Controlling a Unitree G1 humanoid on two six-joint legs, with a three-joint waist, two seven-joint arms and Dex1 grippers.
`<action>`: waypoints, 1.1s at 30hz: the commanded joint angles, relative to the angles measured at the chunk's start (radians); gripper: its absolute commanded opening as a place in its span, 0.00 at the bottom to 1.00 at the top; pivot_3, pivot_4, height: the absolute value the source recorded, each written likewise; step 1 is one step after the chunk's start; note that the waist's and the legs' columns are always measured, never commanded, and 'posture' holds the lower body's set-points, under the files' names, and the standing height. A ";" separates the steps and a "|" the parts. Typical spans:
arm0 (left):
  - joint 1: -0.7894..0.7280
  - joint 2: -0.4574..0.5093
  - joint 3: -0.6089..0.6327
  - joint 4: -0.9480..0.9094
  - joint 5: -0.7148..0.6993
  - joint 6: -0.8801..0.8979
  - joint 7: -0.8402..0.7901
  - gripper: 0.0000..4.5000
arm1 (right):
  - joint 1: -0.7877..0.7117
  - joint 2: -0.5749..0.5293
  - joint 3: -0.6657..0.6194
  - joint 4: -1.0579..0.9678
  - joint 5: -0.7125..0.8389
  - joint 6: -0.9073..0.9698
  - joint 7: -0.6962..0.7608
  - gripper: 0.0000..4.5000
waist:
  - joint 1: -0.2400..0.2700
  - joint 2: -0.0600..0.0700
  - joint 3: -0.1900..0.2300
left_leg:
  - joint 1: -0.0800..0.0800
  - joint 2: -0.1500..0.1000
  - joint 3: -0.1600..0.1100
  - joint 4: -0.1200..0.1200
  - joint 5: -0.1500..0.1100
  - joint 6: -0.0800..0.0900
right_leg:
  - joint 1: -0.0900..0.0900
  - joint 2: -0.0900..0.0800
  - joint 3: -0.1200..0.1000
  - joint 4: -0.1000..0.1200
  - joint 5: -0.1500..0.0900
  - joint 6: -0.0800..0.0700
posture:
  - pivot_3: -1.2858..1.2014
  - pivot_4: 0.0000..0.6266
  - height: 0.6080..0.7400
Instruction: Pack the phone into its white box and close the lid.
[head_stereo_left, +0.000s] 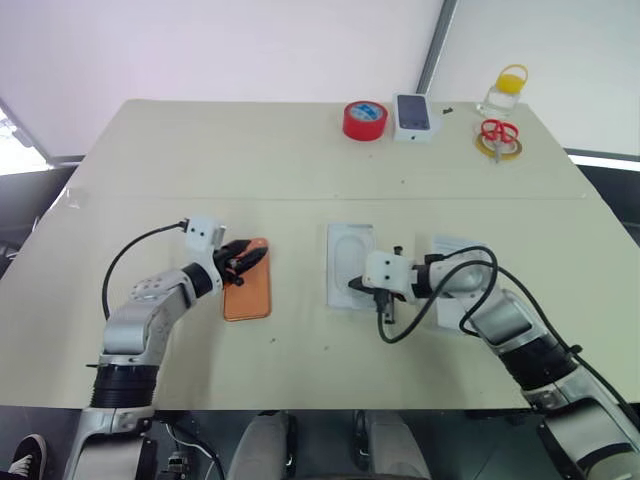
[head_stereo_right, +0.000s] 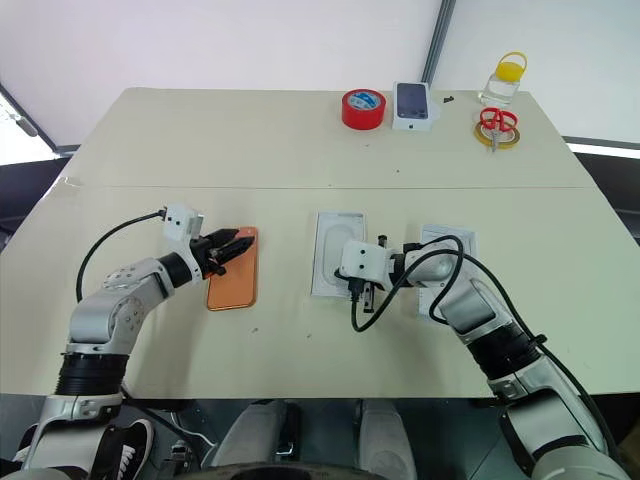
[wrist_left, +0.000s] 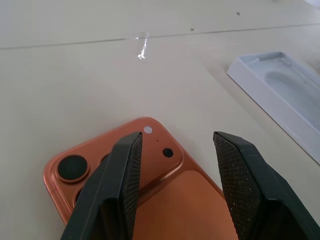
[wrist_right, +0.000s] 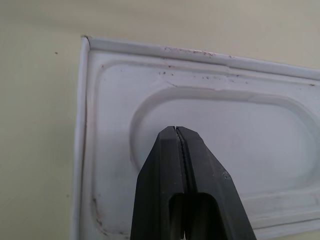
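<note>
Flat on the beige worktop: the slim orange phone, back up, dark camera lenses at its far-left corner. Hovering over the lens end, the left gripper, black fingers parted about halfway, phone beneath the gap, nothing gripped.

To the right of the phone, well apart: a shallow white rectangular tray with a raised rim and a rounded oblong recess in its pale floor. Poised over the near part of that tray, the right gripper, fingers pressed fully together, empty; touching the tray floor or just above it, cannot tell.

Just right of that arm's wrist, partly hidden behind it, a second white rectangular piece, flat on the worktop; inner floor not readable.

Along the far edge, well away from both arms: a red roll of tape, a dark-screened phone on a small white box, red-handled scissors on a yellow ring, and a clear jar with a yellow lid.
</note>
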 joint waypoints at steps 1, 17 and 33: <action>-0.016 0.010 0.031 -0.029 -0.034 0.021 -0.007 0.53 | -0.014 0.076 -0.056 -0.011 0.070 0.050 -0.039 0.00 | -0.002 0.000 0.000 | 0.000 0.000 0.000 0.000 0.000 0.000 | 0.000 0.000 0.000 0.000 0.000 0.000 | 0.52 0.24 1.00; 0.064 0.170 0.398 -0.048 -0.448 0.649 0.045 0.53 | -0.263 0.347 -0.021 0.206 0.027 -0.004 -0.172 0.00 | -0.030 0.000 0.001 | -0.001 0.001 0.000 -0.001 0.000 -0.001 | -0.007 0.001 0.000 0.009 0.002 0.003 | 0.52 0.24 1.00; 0.124 0.110 0.401 -0.062 -0.478 0.796 0.176 0.53 | -0.335 0.437 0.244 0.406 -0.197 -0.006 -0.118 0.00 | -0.031 0.001 0.000 | 0.000 0.000 -0.001 -0.003 0.003 -0.007 | -0.007 -0.001 0.001 0.011 0.001 0.003 | 0.52 0.24 1.00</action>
